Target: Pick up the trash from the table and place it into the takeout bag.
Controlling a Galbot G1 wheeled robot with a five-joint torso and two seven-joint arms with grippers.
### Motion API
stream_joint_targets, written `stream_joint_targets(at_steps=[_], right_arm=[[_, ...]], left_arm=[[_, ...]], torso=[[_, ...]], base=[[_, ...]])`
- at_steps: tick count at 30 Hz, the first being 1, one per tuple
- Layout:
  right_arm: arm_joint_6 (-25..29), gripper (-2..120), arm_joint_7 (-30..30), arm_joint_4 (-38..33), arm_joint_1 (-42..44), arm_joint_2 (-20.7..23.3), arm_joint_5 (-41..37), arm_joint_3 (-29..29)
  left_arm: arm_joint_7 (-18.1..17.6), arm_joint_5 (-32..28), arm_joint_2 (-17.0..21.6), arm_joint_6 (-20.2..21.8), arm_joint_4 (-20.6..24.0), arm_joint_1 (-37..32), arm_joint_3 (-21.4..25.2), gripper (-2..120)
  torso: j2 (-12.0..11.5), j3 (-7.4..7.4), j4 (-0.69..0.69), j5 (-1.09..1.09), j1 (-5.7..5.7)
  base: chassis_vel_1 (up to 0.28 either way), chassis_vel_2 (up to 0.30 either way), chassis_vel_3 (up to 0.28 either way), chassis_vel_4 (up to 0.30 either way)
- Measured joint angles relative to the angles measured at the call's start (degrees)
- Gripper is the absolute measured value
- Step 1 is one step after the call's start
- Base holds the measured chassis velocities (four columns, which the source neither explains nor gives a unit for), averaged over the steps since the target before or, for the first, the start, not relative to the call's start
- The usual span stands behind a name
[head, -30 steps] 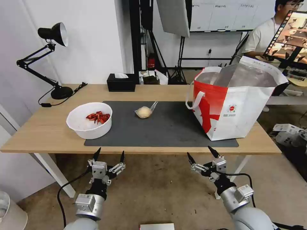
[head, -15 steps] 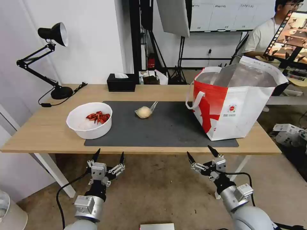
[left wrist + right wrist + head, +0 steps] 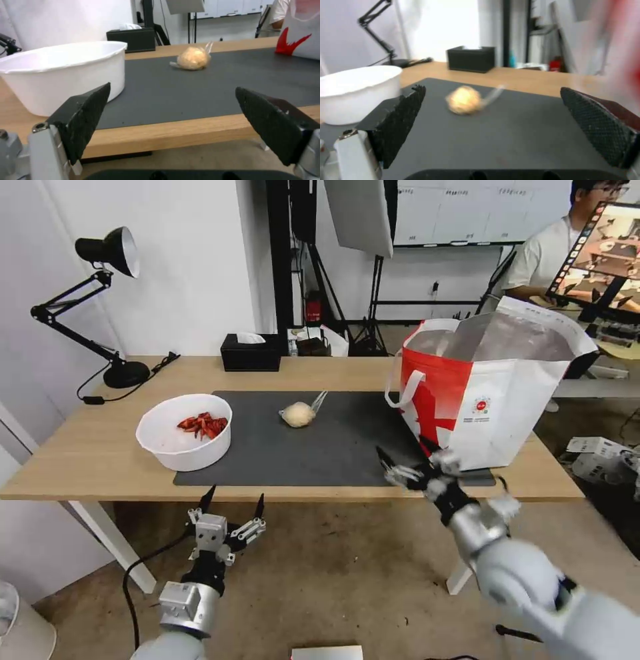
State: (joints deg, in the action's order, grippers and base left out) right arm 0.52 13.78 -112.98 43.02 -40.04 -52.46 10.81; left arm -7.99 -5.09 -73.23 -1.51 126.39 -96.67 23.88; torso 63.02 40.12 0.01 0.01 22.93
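Note:
A white bowl of red scraps (image 3: pixel 184 432) sits on the left end of the dark grey mat (image 3: pixel 320 453) on the table (image 3: pixel 87 453). A clear bag with a beige lump (image 3: pixel 299 414) lies mid-mat, also in the wrist views (image 3: pixel 193 58) (image 3: pixel 464 100). The red-and-white takeout bag (image 3: pixel 487 393) stands open at the right. My right gripper (image 3: pixel 407 457) hovers open over the mat's front right, facing the lump (image 3: pixel 492 88). My left gripper (image 3: pixel 235 495) is open and empty in front of the table's front edge, level with the bowl (image 3: pixel 63 72).
A black tissue box (image 3: pixel 251 353) stands at the table's back edge and a black desk lamp (image 3: pixel 100 300) at the back left. The takeout bag's side is close to my right gripper. A person sits behind the bag, away from the table.
My right arm has risen from in front of the table and reached forward over the mat's front edge. The left arm has stayed where it was.

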Motion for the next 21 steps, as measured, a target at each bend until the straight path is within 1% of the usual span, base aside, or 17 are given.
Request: stream_joint_targets(at_steps=[1,2,3,4,6,7,8,9,10,11,13,14,16,17,18,19,21], right_arm=[[-0.20,100,0.39,1.97,-5.09,-0.97,-1.25,3.24],[-0.35,100,0.96,6.33,-13.15,-3.25,-2.68,8.60],[-0.35,100,0.96,6.33,-13.15,-3.25,-2.68,8.60],[-0.43,100,1.09,11.21,-19.08,-6.20,-3.75,13.06],[-0.66,100,1.08,18.93,-25.69,-11.18,-5.17,17.75],[-1.06,100,0.55,23.33,-28.78,-14.63,-5.70,19.63],[-1.06,100,0.55,23.33,-28.78,-14.63,-5.70,19.63],[-1.66,100,-0.55,27.65,-31.20,-18.04,-5.95,20.89],[-2.32,100,-1.51,30.59,-32.58,-20.26,-6.08,21.62],[-2.32,100,-1.51,30.59,-32.58,-20.26,-6.08,21.62],[-4.62,100,-3.12,40.71,-36.03,-27.25,-6.02,22.96],[-4.62,100,-3.12,40.71,-36.03,-27.25,-6.02,22.96],[-7.92,100,-3.49,48.88,-38.39,-32.65,-3.97,23.20],[-8.73,100,-3.69,51.26,-38.93,-34.29,-2.97,23.19],[-8.73,100,-3.69,51.26,-38.93,-34.29,-2.97,23.19],[-10.36,100,-4.13,54.84,-39.70,-36.84,-1.65,23.11],[-13.80,100,-5.73,59.20,-40.58,-40.01,-0.66,22.81]], left_arm=[[-0.01,0.01,-0.10,-0.02,0.00,-0.01,0.10,100],[-0.01,0.02,-0.18,-0.05,0.01,-0.05,0.22,100],[-0.01,0.02,-0.18,-0.05,0.01,-0.05,0.22,100],[-0.06,0.03,-0.23,-0.06,0.00,-0.19,0.39,100],[-0.11,0.04,-0.27,-0.20,-0.17,-0.40,0.73,100],[-0.13,0.04,-0.30,-0.32,-0.35,-0.49,0.90,100],[-0.13,0.04,-0.30,-0.32,-0.35,-0.49,0.90,100],[-0.14,0.04,-0.34,-0.38,-0.49,-0.58,1.08,100],[-0.17,0.04,-0.36,-0.40,-0.57,-0.62,1.20,100],[-0.17,0.04,-0.36,-0.40,-0.57,-0.62,1.20,100],[-0.19,-0.01,-0.40,-0.51,-0.72,-0.66,1.68,100],[-0.19,-0.01,-0.40,-0.51,-0.72,-0.66,1.68,100],[-0.23,-0.12,-0.37,-0.54,-0.72,-0.72,2.10,100],[-0.24,-0.14,-0.36,-0.56,-0.72,-0.76,2.22,100],[-0.24,-0.14,-0.36,-0.56,-0.72,-0.76,2.22,100],[-0.26,-0.18,-0.37,-0.61,-0.72,-0.89,2.39,100],[-0.35,-0.21,-0.44,-0.86,-0.72,-1.16,2.67,100]], torso=[[0.00,0.00,0.00,-0.01,0.01],[0.01,-0.01,0.01,-0.06,0.00],[0.01,-0.01,0.01,-0.06,0.00],[0.00,0.00,0.01,-0.03,0.00],[0.00,0.00,0.01,-0.02,0.01],[0.00,0.00,0.00,-0.04,0.01],[0.00,0.00,0.00,-0.04,0.01],[0.00,0.00,0.02,-0.02,0.01],[0.00,0.00,0.01,-0.02,0.01],[0.00,0.00,0.01,-0.02,0.01],[0.00,0.00,0.01,-0.03,0.00],[0.00,0.00,0.01,-0.03,0.00],[0.00,0.00,0.01,-0.04,0.01],[0.00,-0.01,0.00,-0.04,0.01],[0.00,-0.01,0.00,-0.04,0.01],[0.00,-0.01,0.00,-0.03,0.01],[0.00,-0.01,0.01,-0.03,0.00]], base=[[0.000,0.000,0.000,0.000],[0.000,0.000,0.000,0.000],[0.000,0.000,0.000,0.000],[0.000,0.000,0.000,0.000],[0.000,0.000,0.000,0.000],[0.000,0.000,0.000,0.000],[0.000,0.000,0.000,0.000],[0.000,0.000,0.000,0.000],[0.000,0.000,0.000,0.000],[0.000,0.000,0.000,0.000],[0.000,0.000,0.000,0.000],[0.000,0.000,0.000,0.000],[0.000,0.000,0.000,0.000],[0.000,0.000,0.000,0.000],[0.000,0.000,0.000,0.000],[0.000,0.000,0.000,0.000],[0.000,0.000,0.000,0.000]])
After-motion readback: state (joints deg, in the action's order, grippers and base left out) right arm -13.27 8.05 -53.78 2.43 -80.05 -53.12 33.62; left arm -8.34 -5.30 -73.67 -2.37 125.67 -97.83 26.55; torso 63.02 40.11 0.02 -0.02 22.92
